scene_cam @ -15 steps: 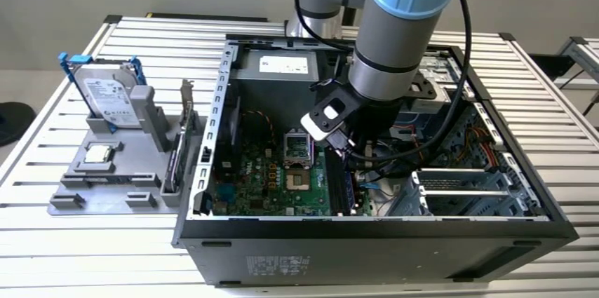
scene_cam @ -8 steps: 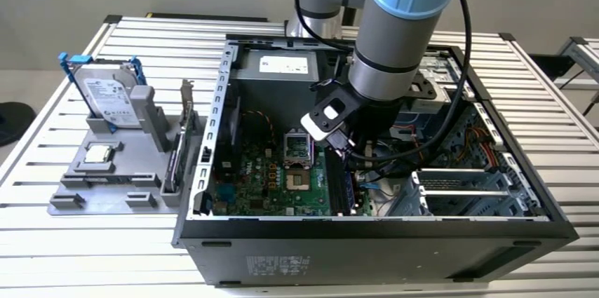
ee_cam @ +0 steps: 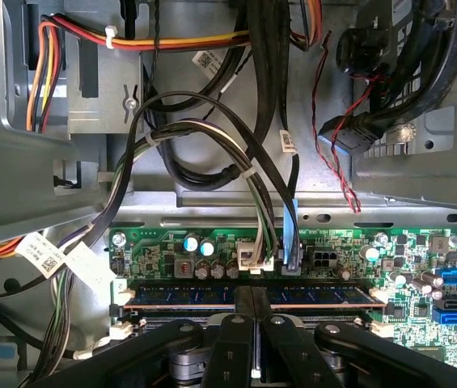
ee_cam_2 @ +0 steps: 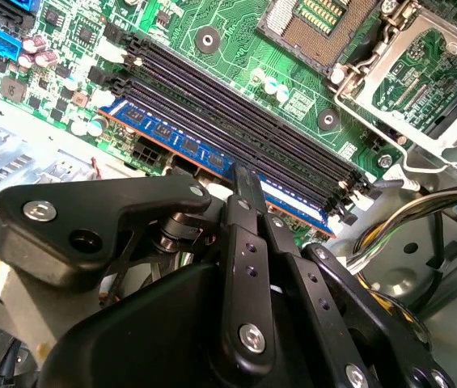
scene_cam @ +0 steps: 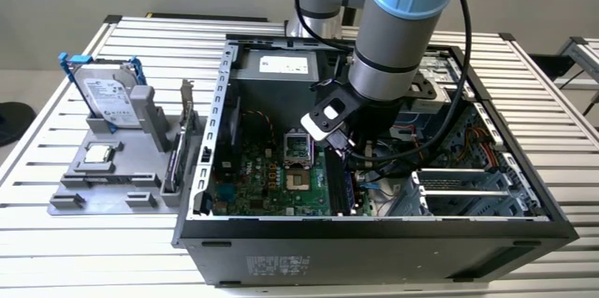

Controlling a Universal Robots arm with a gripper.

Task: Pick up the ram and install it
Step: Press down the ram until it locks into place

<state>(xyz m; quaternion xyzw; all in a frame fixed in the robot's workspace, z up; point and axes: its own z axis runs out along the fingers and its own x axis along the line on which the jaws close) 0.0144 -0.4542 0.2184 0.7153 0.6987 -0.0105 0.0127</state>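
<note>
Slatted metal table [scene_cam: 84, 242] under everything. Grey fixture tray [scene_cam: 126, 172] near left edge, carrying hard drive [scene_cam: 108, 98] and CPU chip [scene_cam: 98, 154]. Open computer case [scene_cam: 374, 231] at centre, motherboard [scene_cam: 262, 179] on its floor. Gripper [ee_cam_2: 244, 182] down inside case, fingers [ee_cam: 252, 319] closed on the ram [ee_cam_2: 171, 137], stick sitting in outermost slot at board's edge. Risk, as judged: uneven seating; one end high, latch clips [ee_cam: 123, 297] unlocked, pressing askew could strain slot. Cables [ee_cam: 212, 137] close by, possible snag.
</note>
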